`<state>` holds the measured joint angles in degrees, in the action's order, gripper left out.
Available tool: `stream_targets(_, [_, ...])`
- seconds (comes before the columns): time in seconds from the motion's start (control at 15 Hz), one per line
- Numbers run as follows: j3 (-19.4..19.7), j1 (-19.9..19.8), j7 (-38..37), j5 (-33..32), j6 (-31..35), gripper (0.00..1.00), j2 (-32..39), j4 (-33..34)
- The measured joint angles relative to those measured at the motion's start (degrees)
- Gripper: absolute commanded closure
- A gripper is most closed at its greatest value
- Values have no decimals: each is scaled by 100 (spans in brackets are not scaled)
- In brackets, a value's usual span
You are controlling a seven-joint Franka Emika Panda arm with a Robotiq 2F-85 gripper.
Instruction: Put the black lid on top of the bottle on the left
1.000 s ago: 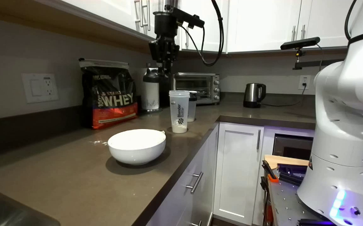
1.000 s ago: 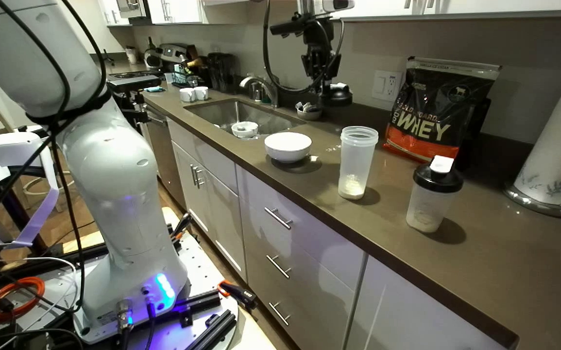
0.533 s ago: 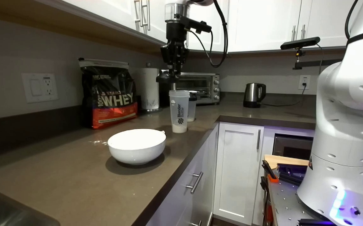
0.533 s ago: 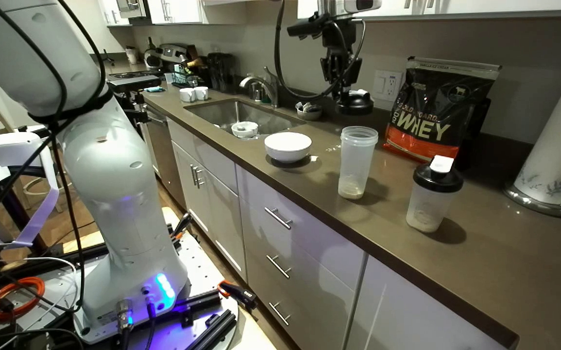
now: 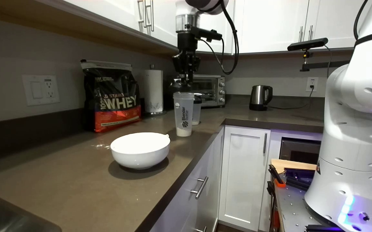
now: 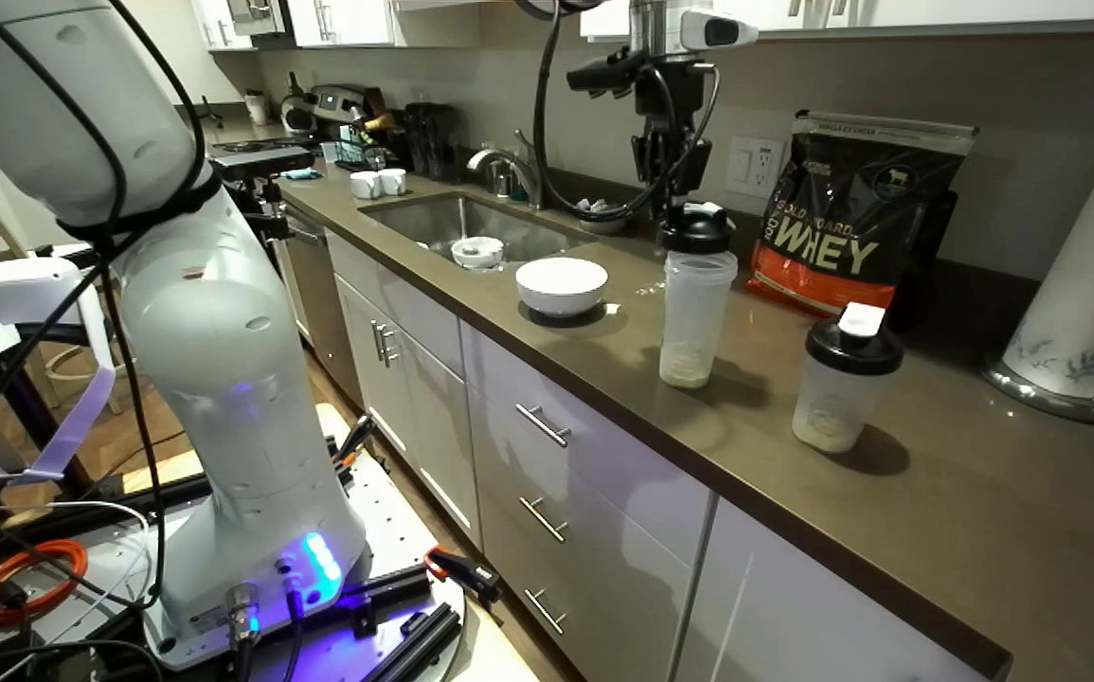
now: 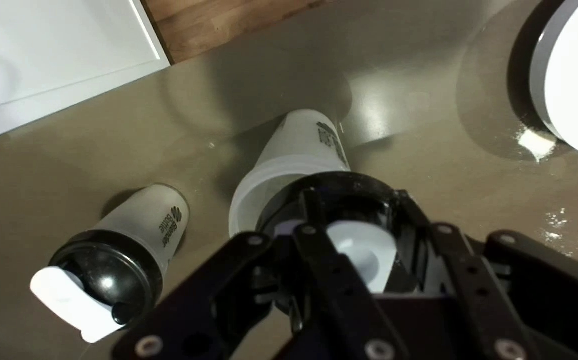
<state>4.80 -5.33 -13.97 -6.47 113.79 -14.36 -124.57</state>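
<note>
— The hand (image 7: pixel 357 197) is pinched on the top of the black shaker lid (image 6: pixel 703 237), spread only as wide as the part it grips

— And what's new?

— The lid has come down and across: half a second ago it hung higher and off to one side, now both exterior views put it at or just above the mouth of the uncapped Blender Bottle shaker (image 6: pixel 695 317)

— That's the left one?

— Yes, in an exterior view it stands left of the capped shaker (image 6: pixel 829 407), upright on the bench (image 6: pixel 1001 502)

— So the carrying is done, I'd say, and seating comes next

— Agreed, but the wrist view shows a crescent of mouth uncovered beside the lid's rim. That may be slant, or the lid may be off centre

— Touching?

— Can't tell. I'd centre it before pressing; with so little pale powder (image 5: pixel 183 132) inside, the shaker could tip easily
</note>
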Motion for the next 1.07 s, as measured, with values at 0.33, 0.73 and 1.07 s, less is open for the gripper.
stream_targets(0.33, [74, -91, 0, 0, 0, 88, -13, -108])
stream_targets(0.73, [104, -141, -1, 0, 0, 88, -45, -109])
stream_targets(1.07, [127, -141, -1, 0, 0, 88, -41, -124])
